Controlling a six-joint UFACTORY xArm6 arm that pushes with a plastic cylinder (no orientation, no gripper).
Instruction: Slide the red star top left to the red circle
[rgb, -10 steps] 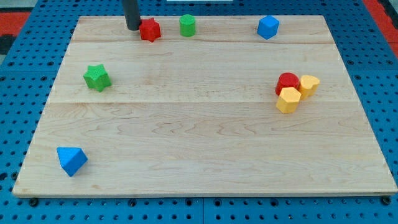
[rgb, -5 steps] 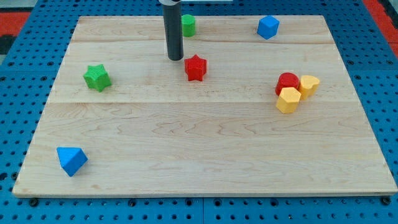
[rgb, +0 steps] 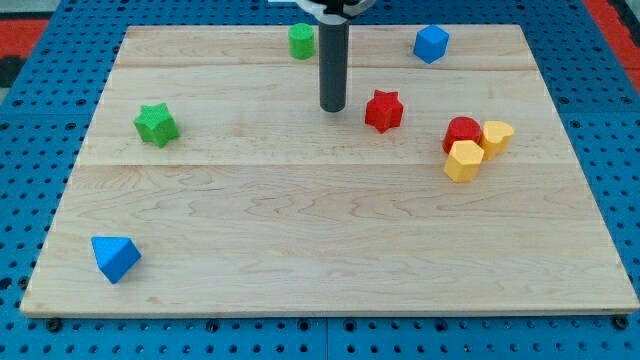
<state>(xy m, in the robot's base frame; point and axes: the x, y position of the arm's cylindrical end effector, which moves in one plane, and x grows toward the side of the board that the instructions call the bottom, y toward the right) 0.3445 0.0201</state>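
Note:
The red star (rgb: 383, 110) lies on the wooden board, right of centre in the upper half. The red circle (rgb: 461, 132) sits further to the view's right and slightly lower, touching two yellow blocks. My tip (rgb: 332, 106) is just left of the red star, with a small gap between them. The rod rises straight to the view's top edge.
A yellow block (rgb: 464, 160) lies just below the red circle and another yellow block (rgb: 497, 136) at its right. A green cylinder (rgb: 301, 40) and a blue block (rgb: 431, 43) lie near the top edge. A green star (rgb: 156, 124) lies at the left, a blue block (rgb: 115, 257) at the bottom left.
The red star has slid from the top edge down and to the right, toward the red circle. My tip has followed it, staying at its left.

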